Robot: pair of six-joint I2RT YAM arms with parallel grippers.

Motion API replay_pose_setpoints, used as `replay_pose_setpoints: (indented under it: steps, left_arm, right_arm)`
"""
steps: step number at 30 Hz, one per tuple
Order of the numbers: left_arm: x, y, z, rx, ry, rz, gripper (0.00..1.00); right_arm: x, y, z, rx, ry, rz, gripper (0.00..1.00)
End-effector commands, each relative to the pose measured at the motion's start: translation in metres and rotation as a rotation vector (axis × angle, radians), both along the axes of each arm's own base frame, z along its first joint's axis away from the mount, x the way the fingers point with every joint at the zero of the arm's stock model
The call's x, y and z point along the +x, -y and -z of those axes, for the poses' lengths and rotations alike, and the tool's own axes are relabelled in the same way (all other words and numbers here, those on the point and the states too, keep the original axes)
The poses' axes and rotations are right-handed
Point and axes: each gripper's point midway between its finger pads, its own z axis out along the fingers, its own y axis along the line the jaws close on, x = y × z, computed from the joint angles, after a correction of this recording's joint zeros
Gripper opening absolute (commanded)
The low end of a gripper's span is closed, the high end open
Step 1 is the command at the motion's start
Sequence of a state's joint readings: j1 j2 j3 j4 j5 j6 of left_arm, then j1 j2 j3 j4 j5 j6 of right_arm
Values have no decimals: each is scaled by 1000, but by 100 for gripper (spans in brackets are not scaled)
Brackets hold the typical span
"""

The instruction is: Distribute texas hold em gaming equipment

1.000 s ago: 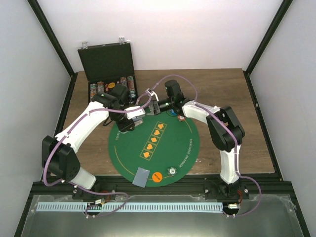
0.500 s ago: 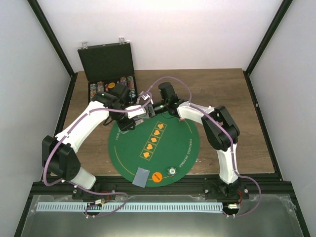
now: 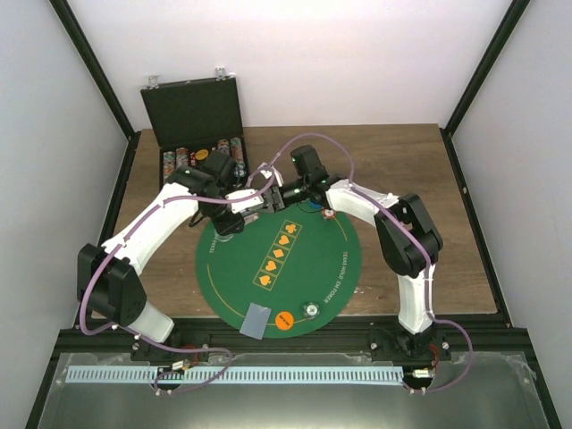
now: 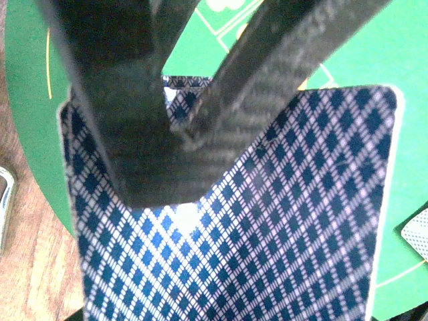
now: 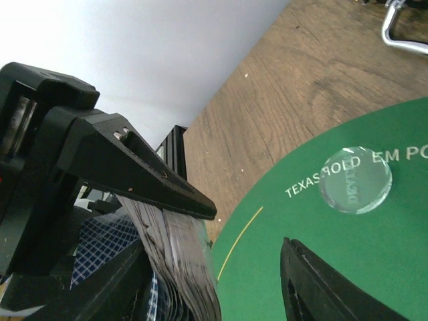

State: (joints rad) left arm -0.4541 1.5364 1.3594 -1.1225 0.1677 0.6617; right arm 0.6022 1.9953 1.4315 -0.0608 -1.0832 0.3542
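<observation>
While the deal is under way, items stand as follows.

Deck of cards [image 4: 267, 234] — blue-diamond backs, clamped flat between the closed fingers of the left gripper [image 4: 177, 160]. It is held above the far-left part of the green mat [image 3: 304, 268] with its edge turned toward the other arm, apparently so that single cards can be peeled off.

Right gripper [image 5: 200, 281]: jaws apart, one on either side of the deck's fanned edge, not yet pinching. Likely placed to take the top card.

Clear disc [image 5: 355, 179]: flat on the mat's far-left rim over the printed lettering, seemingly marking a player's place.

Near rim, top view: one card [image 3: 256, 319] face down, orange disc [image 3: 284, 320] just beside it, silvery disc [image 3: 310, 309] next along — a seat already supplied, by the look.

Black case [image 3: 192, 112]: open at the far-left corner of the table [image 3: 402, 161], chip rows [image 3: 201, 159] exposed for reach.
</observation>
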Motion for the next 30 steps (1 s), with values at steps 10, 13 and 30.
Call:
replay_pose_setpoints:
  steps: [10,13,30]
  left_arm:
    - [4,-1,1,-2,24,-6,40]
    - [3,-2,1,3,23,-5,40]
    - [6,0,0,-1,31,0,40]
  right_arm:
    - [5,10,-22,-46,84,35,40]
    - [9,13,-22,-65,91,50,39]
    - [-4,-11,-28,5,69,-75,62]
